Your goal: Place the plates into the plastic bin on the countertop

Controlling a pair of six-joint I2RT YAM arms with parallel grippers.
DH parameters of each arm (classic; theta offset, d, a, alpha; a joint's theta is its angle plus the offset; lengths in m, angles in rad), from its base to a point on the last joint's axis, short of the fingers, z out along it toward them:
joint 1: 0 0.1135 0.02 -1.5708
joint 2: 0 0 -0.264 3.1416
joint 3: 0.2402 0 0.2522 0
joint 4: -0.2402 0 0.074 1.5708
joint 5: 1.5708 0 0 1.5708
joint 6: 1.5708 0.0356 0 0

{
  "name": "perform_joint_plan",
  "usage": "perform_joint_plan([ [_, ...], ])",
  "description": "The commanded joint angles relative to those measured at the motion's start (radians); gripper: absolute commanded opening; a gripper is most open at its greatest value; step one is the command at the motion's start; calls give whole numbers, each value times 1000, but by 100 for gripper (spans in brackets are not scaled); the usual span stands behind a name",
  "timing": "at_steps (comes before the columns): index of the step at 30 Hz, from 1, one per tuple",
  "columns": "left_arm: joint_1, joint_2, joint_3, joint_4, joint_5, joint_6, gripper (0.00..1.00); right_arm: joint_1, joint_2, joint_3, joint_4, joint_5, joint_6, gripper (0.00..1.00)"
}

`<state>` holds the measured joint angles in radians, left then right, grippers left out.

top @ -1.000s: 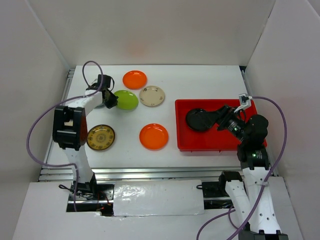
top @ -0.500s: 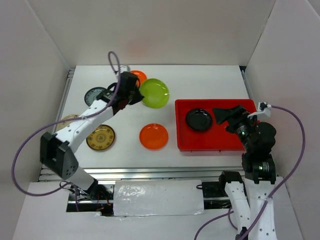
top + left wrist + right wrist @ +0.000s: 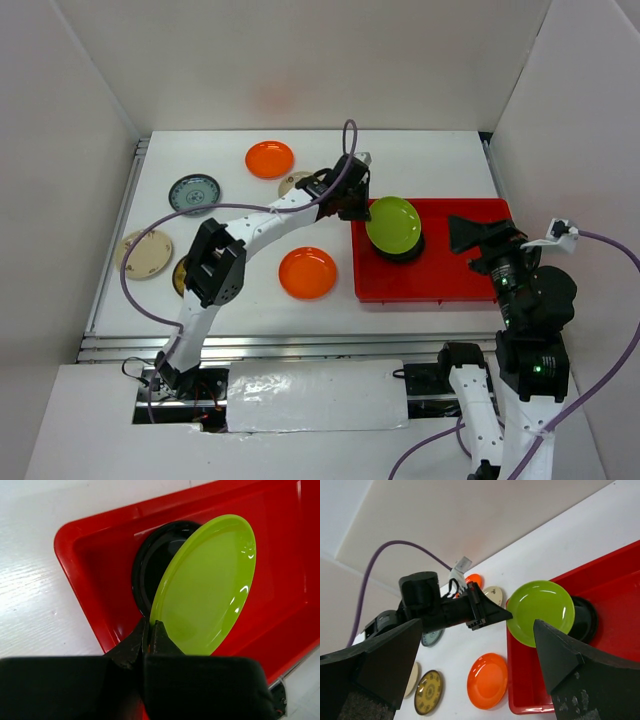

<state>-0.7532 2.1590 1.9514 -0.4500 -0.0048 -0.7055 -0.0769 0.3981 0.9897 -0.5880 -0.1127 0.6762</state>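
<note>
Our left claw [image 3: 150,626] pinches the green plate [image 3: 210,590] at ten o'clock, tilted over the black plate [image 3: 150,560]; released so, it may roll out. Our right claw [image 3: 470,235] gapes empty.

end effector [image 3: 150,626] pinching green plate [image 3: 207,587], red bin [image 3: 287,565]

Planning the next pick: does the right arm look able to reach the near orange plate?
Probably yes: the right gripper is open, and the near orange plate lies uncovered beside the plastic bin.
</note>
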Motion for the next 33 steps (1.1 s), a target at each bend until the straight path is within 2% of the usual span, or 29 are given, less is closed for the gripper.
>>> perform_joint_plan([
  [1, -3, 36, 37, 60, 45, 9, 0, -4, 15, 7, -12, -13, -29, 100],
  [6, -9, 107, 104, 50, 43, -9, 0, -3, 19, 7, -3, -41, -30, 100],
  [9, -9, 143, 159, 40, 45, -18, 3, -1, 18, 6, -1, -50, -32, 100],
  [11, -9, 176, 210, 30, 45, -23, 12, -1, 16, 1, 2, -62, -33, 100],
  [12, -11, 186, 231, 10, 46, -26, 35, -1, 15, 1, 4, -65, -33, 100],
  [15, -15, 142, 215, 17, 78, -28, 57, -1, 13, 4, 4, -68, -40, 100],
  [16, -29, 113, 180, 22, 71, -23, 82, -1, 12, 4, 5, -70, -40, 100],
  [17, -40, 82, 155, 34, 46, -8, 96, 2, 15, 3, 8, -73, -43, 100],
  [18, -47, 14, 135, 59, 37, 0, 99, 2, 15, 0, 14, -80, -43, 100],
  [20, -61, -54, 78, 63, 20, 15, 99, 2, 19, -11, 22, -93, -40, 100],
  [23, -66, -218, -15, -5, -114, -12, 99, 0, 18, -48, 62, -152, -52, 100],
  [24, -66, -326, -113, -36, -244, -34, 99, 2, 19, -90, 112, -223, -52, 100],
  [27, -40, -528, -306, -154, -493, -142, 99, 23, 88, -160, 180, -413, -67, 100],
  [28, -28, -575, -351, -183, -515, -164, 99, 41, 109, -174, 186, -433, -70, 100],
  [29, -11, -649, -400, -203, -523, -193, 99, 66, 120, -190, 195, -427, -79, 100],
  [30, 14, -681, -498, -232, -527, -207, 99, 136, 126, -218, 195, -329, -79, 100],
  [33, 58, -798, -721, -178, -465, -197, 99, 209, 116, -272, 212, -208, -70, 100],
])
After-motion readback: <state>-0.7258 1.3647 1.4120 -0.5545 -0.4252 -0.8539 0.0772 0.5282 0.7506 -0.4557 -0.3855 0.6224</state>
